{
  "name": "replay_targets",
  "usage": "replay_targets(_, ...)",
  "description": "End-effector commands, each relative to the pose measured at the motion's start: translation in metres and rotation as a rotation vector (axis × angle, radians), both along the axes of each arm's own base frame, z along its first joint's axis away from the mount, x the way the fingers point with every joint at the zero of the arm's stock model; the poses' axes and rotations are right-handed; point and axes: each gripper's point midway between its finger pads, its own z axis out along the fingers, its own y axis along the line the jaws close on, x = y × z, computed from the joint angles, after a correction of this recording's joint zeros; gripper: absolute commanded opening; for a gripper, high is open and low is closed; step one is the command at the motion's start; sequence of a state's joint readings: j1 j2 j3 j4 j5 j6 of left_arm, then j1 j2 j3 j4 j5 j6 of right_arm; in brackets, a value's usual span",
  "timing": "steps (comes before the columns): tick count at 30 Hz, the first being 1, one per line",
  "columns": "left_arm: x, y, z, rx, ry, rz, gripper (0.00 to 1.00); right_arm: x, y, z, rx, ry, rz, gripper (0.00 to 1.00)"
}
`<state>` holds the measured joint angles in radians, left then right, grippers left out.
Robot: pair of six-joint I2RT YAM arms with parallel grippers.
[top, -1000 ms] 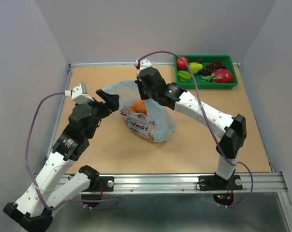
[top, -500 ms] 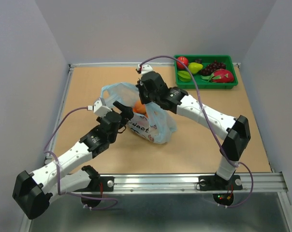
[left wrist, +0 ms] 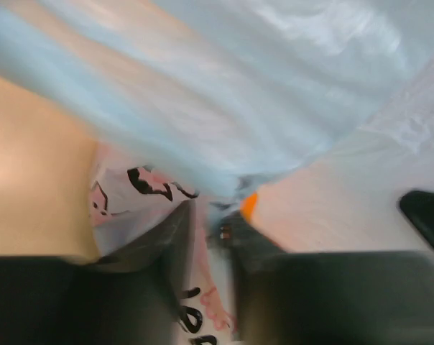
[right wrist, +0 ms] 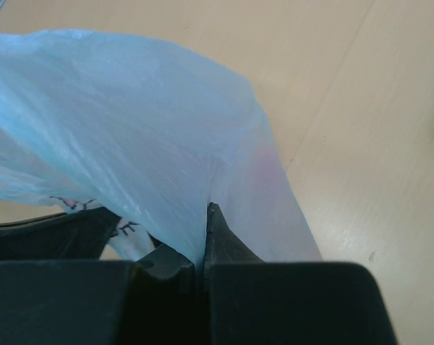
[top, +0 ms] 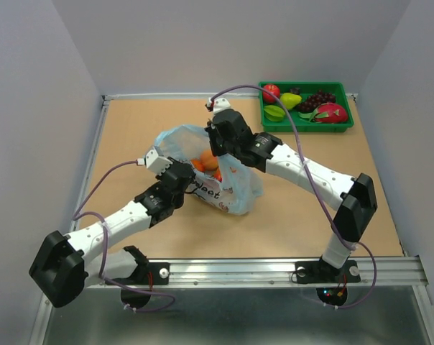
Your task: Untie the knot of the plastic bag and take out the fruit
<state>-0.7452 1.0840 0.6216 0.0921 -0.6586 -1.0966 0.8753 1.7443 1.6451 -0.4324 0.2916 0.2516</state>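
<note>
right fingers (right wrist: 220,244) pinched tight on plastic bag (top: 235,190) | left fingers (left wrist: 170,241) narrow, film between, grip unclear | orange fruit (top: 210,162) inside

plastic bag (top: 238,188): translucent light blue, pink-and-black cartoon print. fruit (top: 207,162) inside: orange. tray (top: 309,127): green. table (top: 149,118): tan.

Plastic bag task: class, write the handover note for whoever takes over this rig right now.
Right end effector: shut on the plastic bag at its rim, holding it up.
Left end effector: at the bag's near side, plastic between its fingers; the view is blurred, so the grip is unclear.
Bag mid-table; green tray at the far right corner.
Done: untying, it seems, as the mouth is open.
Left to do: lift out the orange fruit inside.
</note>
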Motion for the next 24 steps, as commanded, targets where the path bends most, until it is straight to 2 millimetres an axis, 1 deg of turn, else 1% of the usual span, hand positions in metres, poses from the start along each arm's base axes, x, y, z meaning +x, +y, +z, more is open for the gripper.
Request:
replay_targets(1,-0.003,0.039,0.000,0.078,-0.008,0.137,0.12,0.022,-0.038,0.040,-0.001,-0.140,-0.124,0.01)
replay_targets(2,-0.006,0.051,-0.007,0.134,0.016,0.148,0.06,0.039,-0.060,0.039,-0.007,-0.138,-0.177,0.01)
replay_targets(3,-0.005,0.066,-0.010,0.159,0.035,0.172,0.00,0.045,-0.069,0.035,0.004,-0.122,-0.193,0.01)
replay_targets(4,-0.004,0.078,-0.011,0.171,0.042,0.187,0.00,0.053,-0.081,0.034,0.013,-0.113,-0.215,0.01)
replay_targets(5,-0.006,0.089,-0.010,0.181,0.042,0.194,0.00,0.068,-0.102,0.034,0.026,-0.114,-0.265,0.01)
replay_targets(6,-0.002,0.107,-0.011,0.209,0.054,0.209,0.00,0.072,-0.108,0.029,0.036,-0.097,-0.271,0.01)
replay_targets(7,-0.002,0.115,-0.006,0.221,0.046,0.211,0.00,0.080,-0.120,0.027,0.043,-0.094,-0.297,0.01)
replay_targets(8,0.000,0.121,-0.001,0.236,0.039,0.212,0.00,0.084,-0.121,0.022,0.046,-0.085,-0.298,0.01)
replay_targets(9,0.000,0.128,0.001,0.276,0.049,0.206,0.00,0.087,-0.122,0.023,0.051,-0.083,-0.297,0.01)
replay_targets(10,0.002,0.129,0.013,0.274,0.035,0.215,0.00,0.088,-0.121,0.020,0.050,-0.077,-0.293,0.01)
replay_targets(11,0.004,0.128,0.018,0.274,0.031,0.204,0.00,0.088,-0.118,0.019,0.052,-0.073,-0.282,0.01)
replay_targets(12,0.006,0.123,0.024,0.272,0.022,0.179,0.00,0.085,-0.110,0.018,0.066,-0.060,-0.237,0.10)
replay_targets(13,0.011,0.113,0.035,0.277,0.009,0.125,0.00,0.082,-0.105,0.021,0.074,-0.059,-0.197,0.20)
replay_targets(14,0.014,0.109,0.041,0.286,0.003,0.099,0.00,0.075,-0.095,0.024,0.097,-0.046,-0.137,0.41)
replay_targets(15,0.017,0.105,0.047,0.299,-0.001,0.074,0.00,0.070,-0.093,0.032,0.108,-0.057,-0.111,0.49)
replay_targets(16,0.022,0.098,0.058,0.319,-0.006,0.030,0.00,0.062,-0.087,0.036,0.111,-0.064,-0.082,0.56)
replay_targets(18,0.025,0.091,0.066,0.342,0.001,-0.015,0.00,0.050,-0.080,0.048,0.098,-0.101,-0.041,0.66)
replay_targets(19,0.029,0.085,0.075,0.356,-0.013,-0.058,0.00,0.035,-0.071,0.064,0.110,-0.132,0.000,0.68)
replay_targets(20,0.031,0.082,0.079,0.363,-0.017,-0.073,0.00,0.028,-0.068,0.071,0.110,-0.148,0.016,0.69)
replay_targets(21,0.031,0.076,0.081,0.367,-0.016,-0.109,0.00,0.014,-0.060,0.085,0.111,-0.184,0.053,0.70)
replay_targets(22,0.033,0.074,0.091,0.379,-0.036,-0.128,0.00,0.007,-0.058,0.092,0.112,-0.202,0.066,0.70)
replay_targets(24,0.034,0.071,0.098,0.396,-0.042,-0.153,0.00,-0.007,-0.051,0.105,0.108,-0.238,0.101,0.70)
